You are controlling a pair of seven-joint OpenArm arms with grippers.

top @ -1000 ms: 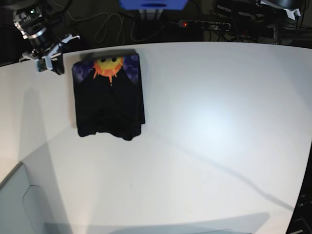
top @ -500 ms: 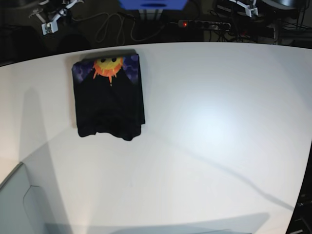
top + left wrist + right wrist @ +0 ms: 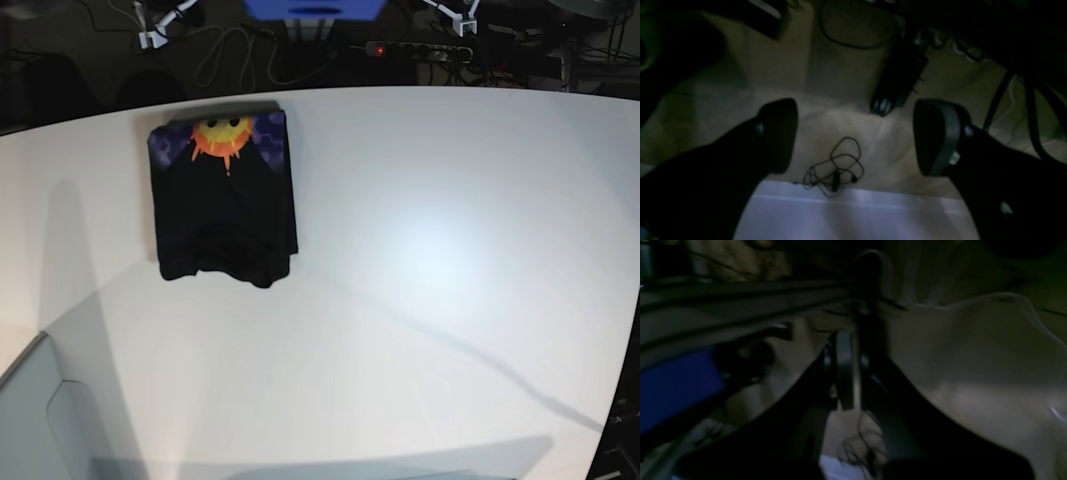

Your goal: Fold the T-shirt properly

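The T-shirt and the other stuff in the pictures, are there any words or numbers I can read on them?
No, there are none to read.
T-shirt: only a sun face picture, no letters.
Power strip: a red light, but any marks are too small to read.
Blue box: no writing shows.
Both wrist views: too dark and blurred for any text.

A robotics lab or test workspace is showing here: a broad, plain white table [image 3: 420, 300] is sitting under bright lamp glare, while a black power strip with a red light [image 3: 415, 49] and loose black cables [image 3: 225, 55] are lying on the beige floor [image 3: 780, 63] behind it.
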